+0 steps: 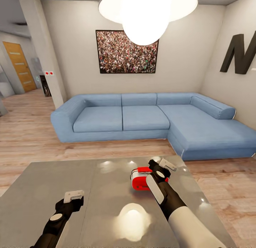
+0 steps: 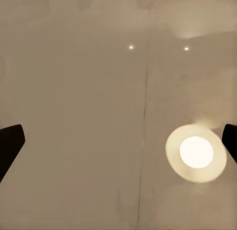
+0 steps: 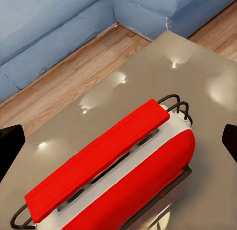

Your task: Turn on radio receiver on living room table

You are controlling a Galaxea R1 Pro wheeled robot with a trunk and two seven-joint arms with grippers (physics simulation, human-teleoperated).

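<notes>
The red radio receiver (image 1: 139, 178) with white trim lies on the glossy grey table (image 1: 53, 191), right of the middle. My right gripper (image 1: 160, 165) hovers just above and beside its right end, open. In the right wrist view the radio (image 3: 123, 165) sits close below the open gripper (image 3: 118, 146), its red top panel facing up and its wire loop (image 3: 175, 104) at the far end; the dark fingertips (image 3: 11, 143) stand wide apart at the picture's edges. My left gripper (image 1: 73, 198) hangs open over bare table top (image 2: 74, 91) at the front left, holding nothing.
A blue L-shaped sofa (image 1: 142, 120) stands beyond the table across a strip of pale wood floor (image 1: 113, 152). A framed crowd photo (image 1: 126, 52), a dark wall letter (image 1: 238, 54) and a white dome lamp (image 1: 145, 10) show above. A wooden door (image 1: 19, 66) is far left.
</notes>
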